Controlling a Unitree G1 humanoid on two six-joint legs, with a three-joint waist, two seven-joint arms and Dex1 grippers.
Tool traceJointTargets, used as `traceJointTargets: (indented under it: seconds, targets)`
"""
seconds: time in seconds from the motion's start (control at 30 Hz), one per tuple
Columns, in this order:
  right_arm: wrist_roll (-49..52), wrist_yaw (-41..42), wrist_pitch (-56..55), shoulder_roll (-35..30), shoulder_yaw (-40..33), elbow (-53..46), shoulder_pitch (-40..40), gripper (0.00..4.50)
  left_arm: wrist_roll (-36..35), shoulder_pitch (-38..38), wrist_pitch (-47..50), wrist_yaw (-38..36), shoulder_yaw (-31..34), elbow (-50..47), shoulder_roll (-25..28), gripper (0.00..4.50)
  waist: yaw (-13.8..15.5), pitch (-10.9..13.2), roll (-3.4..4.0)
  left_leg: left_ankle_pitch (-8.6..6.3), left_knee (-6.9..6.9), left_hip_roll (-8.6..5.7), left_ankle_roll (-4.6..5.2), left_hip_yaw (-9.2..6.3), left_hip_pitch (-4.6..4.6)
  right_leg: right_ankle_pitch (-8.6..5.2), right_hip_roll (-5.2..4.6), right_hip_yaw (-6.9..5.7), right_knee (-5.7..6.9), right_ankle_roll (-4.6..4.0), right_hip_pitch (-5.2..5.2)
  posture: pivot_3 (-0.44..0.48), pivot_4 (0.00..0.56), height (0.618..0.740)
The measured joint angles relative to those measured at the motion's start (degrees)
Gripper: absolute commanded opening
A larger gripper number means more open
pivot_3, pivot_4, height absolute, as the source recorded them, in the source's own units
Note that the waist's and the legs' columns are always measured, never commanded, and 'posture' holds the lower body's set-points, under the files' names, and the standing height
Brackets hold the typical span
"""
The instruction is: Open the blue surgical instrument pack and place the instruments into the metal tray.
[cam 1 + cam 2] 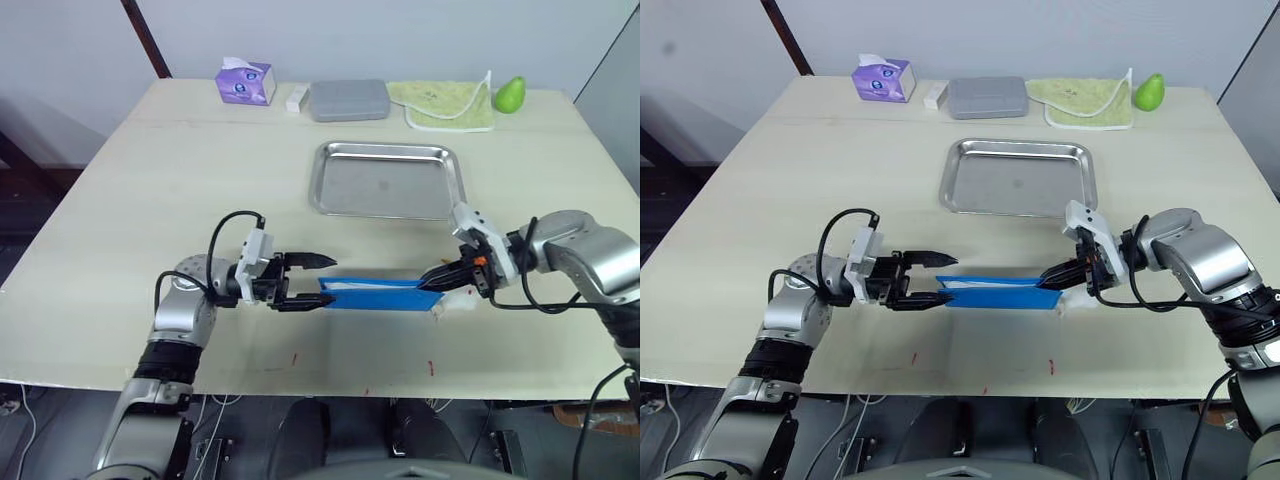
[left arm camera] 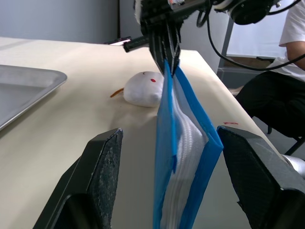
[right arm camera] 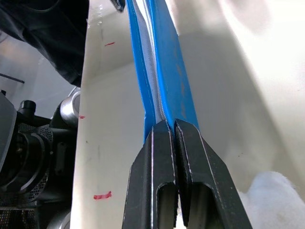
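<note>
Pack is hanging edge-up between our grippers, its long axis running nine to three, the tray at twelve. Our right gripper is pinching its end; our left gripper is gaping around the other.

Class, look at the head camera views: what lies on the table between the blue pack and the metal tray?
Nothing: bare table separates the blue pack from the metal tray, seen in both eye views.

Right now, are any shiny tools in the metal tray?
No, the metal tray holds nothing; the blue pack is unopened.
</note>
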Motion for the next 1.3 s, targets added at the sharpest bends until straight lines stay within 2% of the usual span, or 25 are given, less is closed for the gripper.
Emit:
traceJointTargets:
  seconds: [0.43,0.53,0.57,0.6,0.7,1.07,1.17,1.2,1.23,1.27,1.3]
  targets:
    - [-0.47,-0.04,0.15,0.49,-0.02,0.05,-0.18,0.0,0.18,-1.09,-2.46,-0.57,-0.51,1.9,-1.02,3.39,-0.28,0.0,0.0,0.0,0.0,0.0,0.0,-0.01,0.0,0.0,0.0,0.0,0.01,0.0,0.0,0.0,0.15,0.736]
    - [-0.47,-0.07,0.27,0.51,-0.03,0.02,-0.18,0.0,0.21,-1.12,-2.85,-0.65,-0.93,2.05,-1.45,2.44,-0.43,0.0,0.0,0.0,0.0,0.0,0.0,-0.01,0.0,0.0,0.0,-0.01,0.01,0.0,0.0,0.0,0.15,0.736]
    - [-0.47,-0.08,0.31,0.53,-0.04,0.01,-0.18,0.0,0.35,-1.12,-3.09,-0.7,-1.27,2.12,-1.54,2.02,-0.49,0.0,0.0,0.0,0.0,0.0,0.0,-0.01,0.0,0.0,0.0,-0.01,0.01,0.0,0.0,0.0,0.15,0.736]
    - [-0.47,-0.14,0.33,0.56,-0.04,0.0,-0.18,0.0,0.58,-1.12,-3.53,-0.78,-1.7,2.3,-1.59,1.4,-0.54,0.0,0.0,0.0,0.0,0.0,0.0,-0.02,0.0,0.0,0.0,-0.01,0.01,0.0,0.0,0.0,0.15,0.736]
    - [-0.47,-0.37,0.34,0.64,-0.06,-0.02,-0.18,0.0,1.23,-1.27,-4.88,-0.85,-2.03,2.86,-1.65,0.1,-0.64,0.0,0.0,0.0,-0.01,0.0,0.0,-0.02,0.0,0.0,0.0,-0.01,0.01,0.0,0.0,0.0,0.15,0.736]
    - [-0.43,-1.91,1.06,1.09,-1.03,-0.19,0.15,0.0,1.94,-2.27,-7.98,-0.85,-2.04,4.91,-2.19,0.04,-0.64,0.0,0.0,0.0,0.0,0.0,0.0,-0.03,-0.01,0.0,0.0,-0.02,0.01,0.0,0.01,0.0,0.15,0.736]
    - [-0.06,-3.26,0.99,1.85,-2.42,-0.26,1.22,0.85,2.08,-2.39,-8.42,-0.85,-2.02,5.06,-2.18,0.0,-0.65,0.0,0.0,0.0,0.0,0.0,0.0,-0.03,-0.01,0.0,0.0,-0.02,0.01,0.0,0.0,0.0,0.15,0.736]
    - [0.26,-3.79,0.95,2.09,-3.1,-0.43,1.85,1.47,2.12,-2.42,-8.5,-0.85,-2.06,5.07,-2.18,0.0,-0.63,0.0,0.0,0.0,0.0,0.0,0.0,-0.03,-0.02,0.0,0.0,-0.02,0.01,0.0,0.0,0.0,0.15,0.736]
    - [0.44,-4.05,0.95,2.09,-3.58,-0.73,2.33,1.73,2.13,-2.46,-8.54,-0.86,-2.08,5.07,-2.18,0.0,-0.61,0.0,0.0,0.0,0.0,0.0,0.0,-0.04,-0.03,0.0,0.0,-0.03,0.01,0.0,0.0,0.0,0.15,0.736]
    - [0.78,-4.42,1.03,2.08,-4.17,-1.12,2.9,2.18,2.14,-2.47,-8.58,-0.89,-2.12,5.07,-2.18,0.0,-0.59,0.0,0.0,0.0,0.0,0.0,0.0,-0.04,-0.03,0.0,0.0,-0.03,0.01,0.0,0.0,0.0,0.15,0.736]
    - [1.71,-5.07,1.01,2.03,-6.27,-2.61,4.58,2.81,2.15,-2.49,-8.65,-0.97,-2.2,5.06,-2.17,0.0,-0.51,0.01,0.01,0.0,0.0,0.0,0.0,-0.05,-0.06,0.0,-0.01,-0.04,0.0,0.0,0.0,0.0,0.15,0.736]
